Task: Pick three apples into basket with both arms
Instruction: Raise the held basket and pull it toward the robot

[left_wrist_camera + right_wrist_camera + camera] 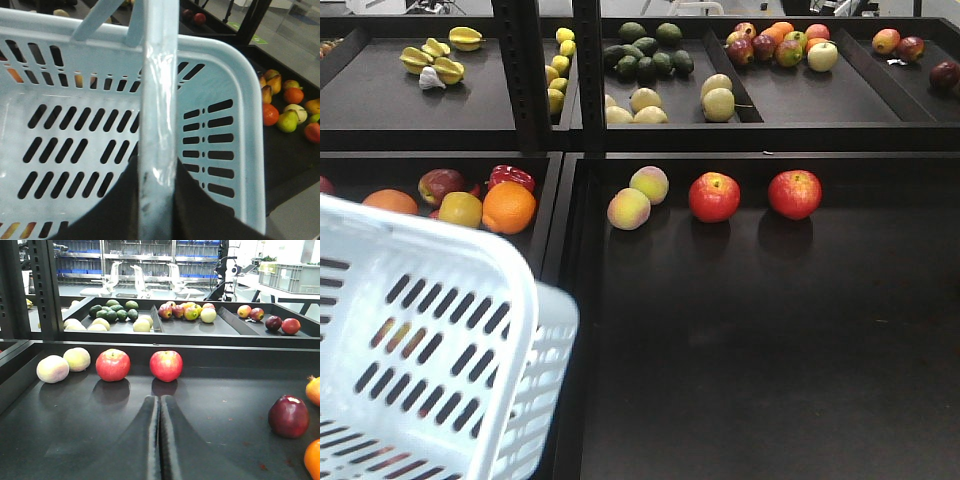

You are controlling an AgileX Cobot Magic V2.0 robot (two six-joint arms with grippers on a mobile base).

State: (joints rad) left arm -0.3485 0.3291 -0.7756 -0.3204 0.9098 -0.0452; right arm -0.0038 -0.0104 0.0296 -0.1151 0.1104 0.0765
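Found the left gripper clamped on the hoop handle of the pale-blue basket, holding it tilted at the lower left of the front view, across the front of the mixed-fruit tray. Peeked inside from the left wrist camera and spotted no apple in there, so judged all three picks not yet done. Found the right gripper pressed together, nothing between its fingers, hovering low over the black tray and aimed roughly at the right-hand one of two red apples, both parked side by side near the back wall, well apart from the basket. Also spotted a darker red apple off to the right, near an orange at the frame edge. Biggest worry: going in with the fingers together and just bumping a round apple across that smooth tray, probably rolling it into the wall or its neighbour. Would need to open up first. Second worry: grabbing the pale peach just left of the apples by mistake. Third: dropping fruit onto that tilted basket rim and bouncing it off, or setting the basket swinging on one clamped handle. Couldn't judge the firmness of that clamp.
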